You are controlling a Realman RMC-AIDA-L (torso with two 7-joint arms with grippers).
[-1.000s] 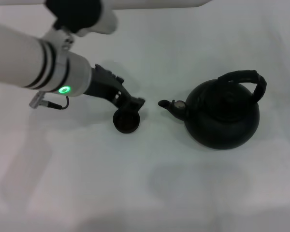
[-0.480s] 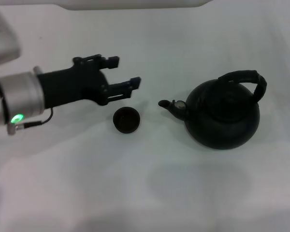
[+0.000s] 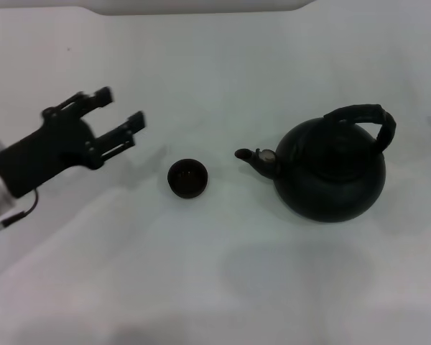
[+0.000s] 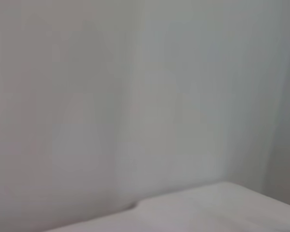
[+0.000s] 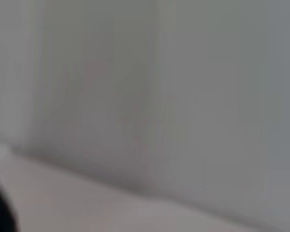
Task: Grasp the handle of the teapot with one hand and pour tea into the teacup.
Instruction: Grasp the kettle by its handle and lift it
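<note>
In the head view the round black teapot (image 3: 332, 171) stands on the white table at the right, its spout (image 3: 254, 158) pointing left toward the teacup. Its thick black arched handle (image 3: 365, 116) rises over the top. The tiny dark teacup (image 3: 187, 178) stands upright left of the spout, apart from it. My left gripper (image 3: 122, 108) is open and empty, raised to the left of the teacup and clear of it. My right gripper is out of view. The wrist views show mostly blank grey-white surfaces.
The white table (image 3: 223, 287) spreads in front of the teapot and teacup. A pale band (image 3: 201, 6) runs along the far edge of the head view. A dark shape (image 5: 0, 212) shows at one corner of the right wrist view.
My left gripper has drawn back up and to the left. The teacup stays where it was set. The teapot has not moved.
</note>
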